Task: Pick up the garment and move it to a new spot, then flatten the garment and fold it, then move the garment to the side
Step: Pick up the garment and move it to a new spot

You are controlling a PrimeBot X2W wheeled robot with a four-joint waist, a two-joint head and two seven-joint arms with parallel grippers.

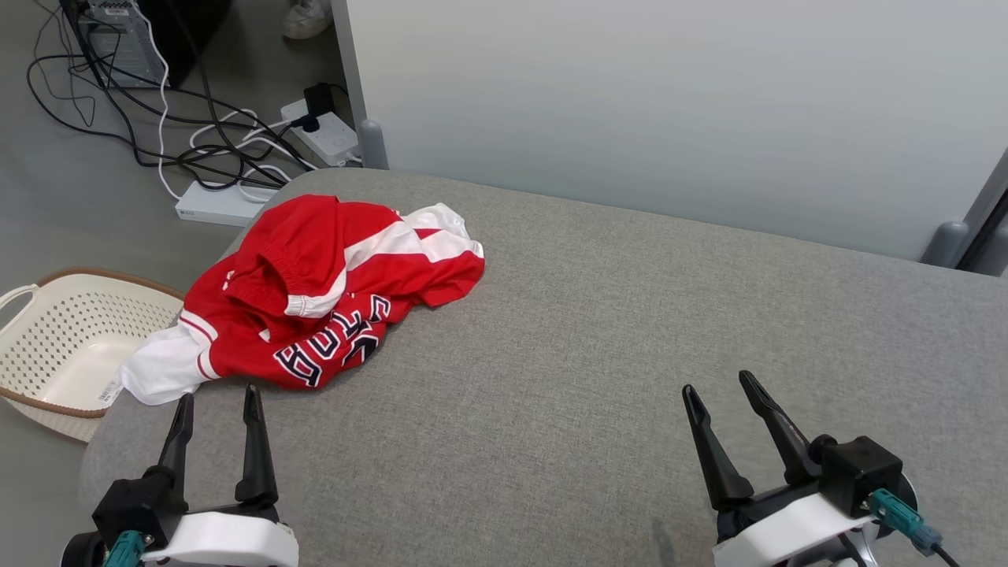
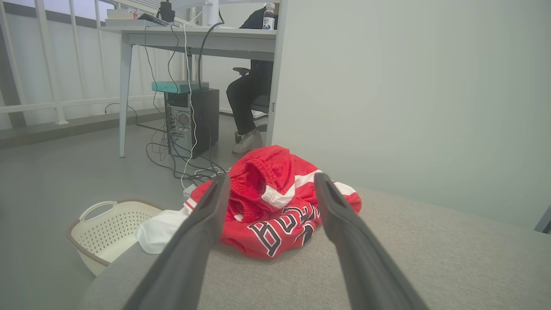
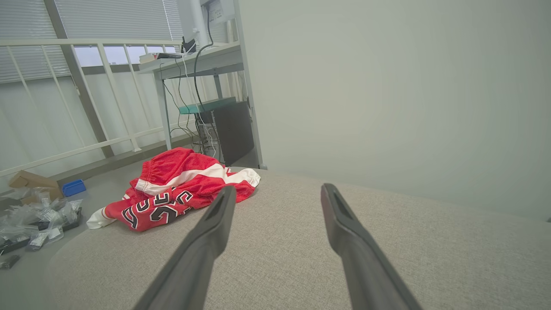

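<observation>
Left fingers [image 1: 254,449] spread, red garment [image 1: 315,307] bunched just beyond their tips

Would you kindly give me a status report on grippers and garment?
Left gripper open, empty. Right gripper open, empty. Garment crumpled near table left edge, untouched. Nothing in the way.

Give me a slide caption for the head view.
Crumpled red-and-white garment on the grey surface, left end effector and right end effector open and empty.

free: grey surface [image 1: 598,339] centre and right | obstacle: garment [image 1: 315,291] heaped at left edge | partition [image 1: 669,102] behind
</observation>
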